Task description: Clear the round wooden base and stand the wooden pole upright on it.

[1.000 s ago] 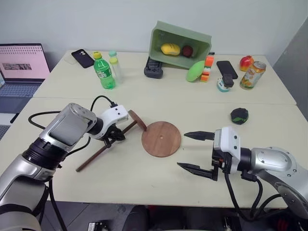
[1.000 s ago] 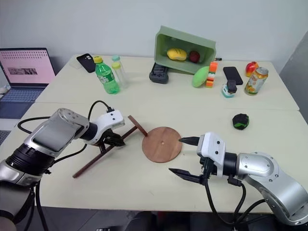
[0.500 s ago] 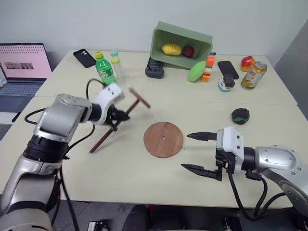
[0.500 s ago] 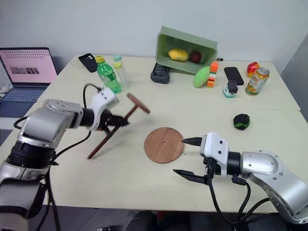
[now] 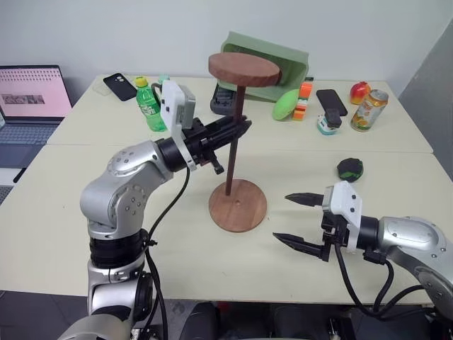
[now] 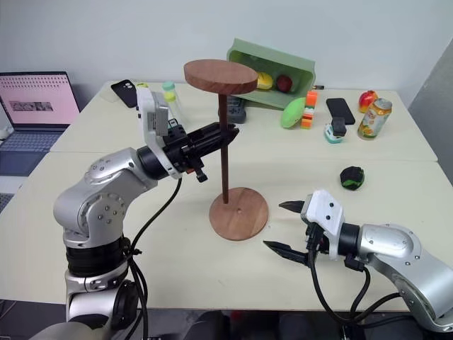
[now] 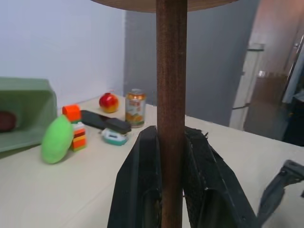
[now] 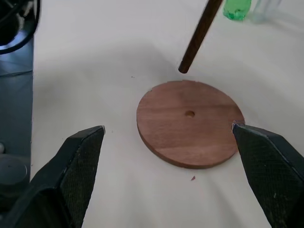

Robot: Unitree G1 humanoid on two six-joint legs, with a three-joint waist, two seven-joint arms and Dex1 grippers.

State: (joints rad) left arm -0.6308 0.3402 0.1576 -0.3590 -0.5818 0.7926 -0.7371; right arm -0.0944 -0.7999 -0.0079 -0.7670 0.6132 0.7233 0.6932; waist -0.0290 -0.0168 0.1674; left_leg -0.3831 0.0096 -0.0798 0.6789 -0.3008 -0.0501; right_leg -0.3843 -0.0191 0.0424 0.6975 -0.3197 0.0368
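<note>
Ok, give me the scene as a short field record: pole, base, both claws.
pole: wooden pole near upright, disc end on top, lower tip in the air above the base's far edge, not in the hole
base: round wooden base flat on the table, nothing on it, centre hole visible
left claw: left claw shut on the pole's mid-shaft
right claw: right claw open, beside the base, holding nothing

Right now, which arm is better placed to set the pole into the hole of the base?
The left. Its gripper is shut on the pole, held upright with its lower end just above the base, near the hole. The right gripper waits open beside the base, holding nothing.
</note>
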